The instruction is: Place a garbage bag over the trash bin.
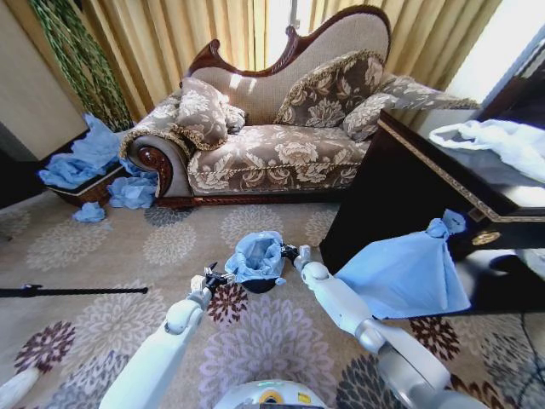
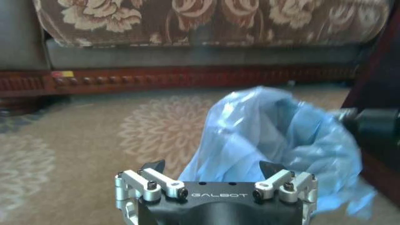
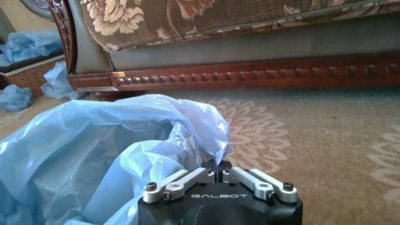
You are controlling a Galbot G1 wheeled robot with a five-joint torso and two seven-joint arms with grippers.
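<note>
On the patterned carpet [image 1: 102,256] in front of the sofa [image 1: 272,145] stands the trash bin [image 1: 260,285], a small black cylinder with only its lower edge visible under plastic; the garbage bag [image 1: 258,254] is draped over the bin's top, its mouth open upward and its wrinkled light-blue film bunched around the rim; the left claw [image 1: 215,278] sits just beside the bin on its left, its fingers spread wide and holding nothing, with the bag right in front of it in the left wrist view [image 2: 212,176]; the right claw [image 1: 291,252] is at the bin's right, pinched narrow on a fold of the bag's edge [image 3: 216,161]; beside the bin on the right, a larger knotted blue bag [image 1: 409,273] leans against a dark cabinet [image 1: 400,196].
</note>
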